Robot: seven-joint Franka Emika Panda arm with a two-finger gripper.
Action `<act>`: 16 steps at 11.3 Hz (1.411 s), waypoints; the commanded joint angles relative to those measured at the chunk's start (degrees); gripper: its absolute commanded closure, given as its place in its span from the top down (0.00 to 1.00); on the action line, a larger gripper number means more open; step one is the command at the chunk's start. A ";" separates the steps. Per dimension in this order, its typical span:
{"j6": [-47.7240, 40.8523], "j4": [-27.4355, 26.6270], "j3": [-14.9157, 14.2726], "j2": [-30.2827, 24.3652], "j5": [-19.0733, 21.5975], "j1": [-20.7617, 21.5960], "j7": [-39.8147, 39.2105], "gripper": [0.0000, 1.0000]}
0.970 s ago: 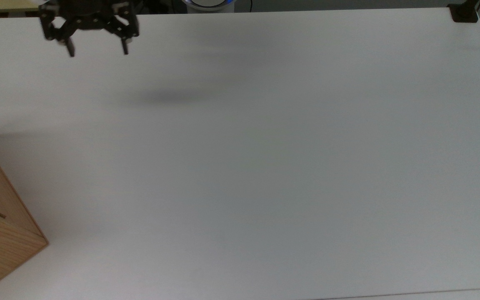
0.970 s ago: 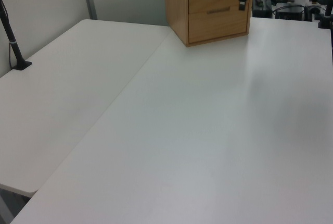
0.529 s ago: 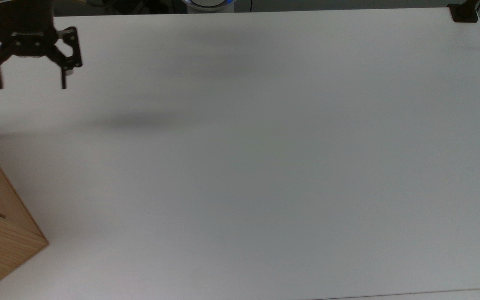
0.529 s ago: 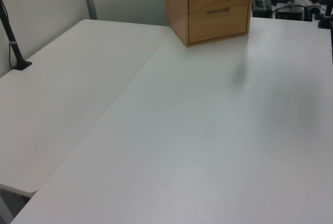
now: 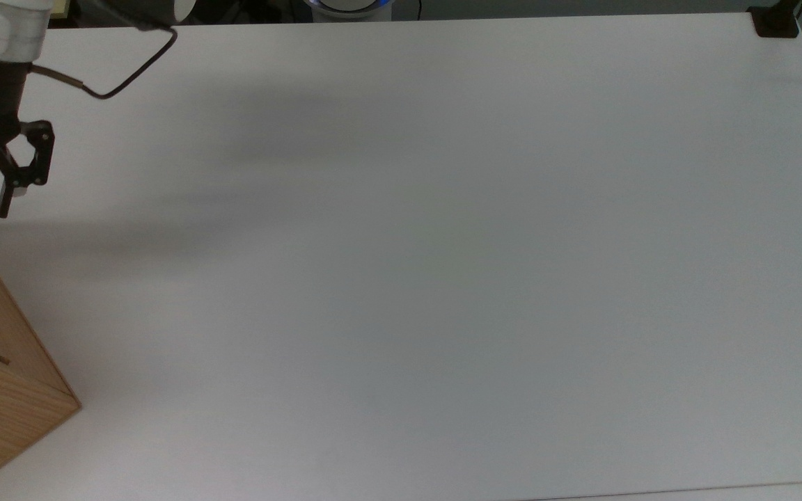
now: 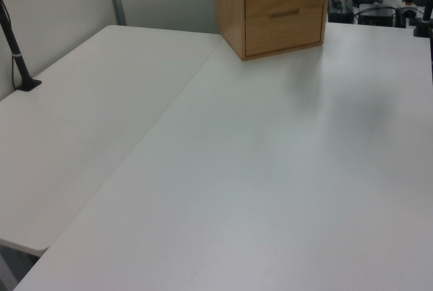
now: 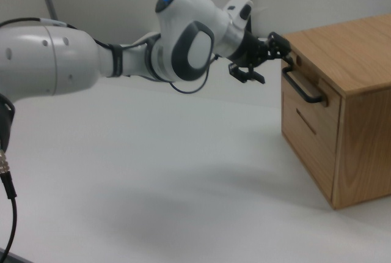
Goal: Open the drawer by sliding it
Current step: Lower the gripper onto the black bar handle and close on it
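The white table (image 5: 443, 278) offers an unobstructed surface across its whole width in the top view. The one standing obstacle is the wooden cabinet (image 7: 342, 104), at the top view's lower left corner and at the far edge in the left view. Its front carries the upper drawer (image 7: 305, 85) with a black bar handle (image 7: 302, 88) standing proud of the face, leaving a narrow gap behind the bar. The gripper (image 7: 266, 61) and white arm (image 7: 122, 61) occupy the air directly before that face in the right view. A black clamp post (image 6: 17, 54) stands at the left view's left edge, well apart from the cabinet.
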 commanded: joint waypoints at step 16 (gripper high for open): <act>6.33 -11.33 0.08 -7.18 -6.15 0.90 -5.35 0.01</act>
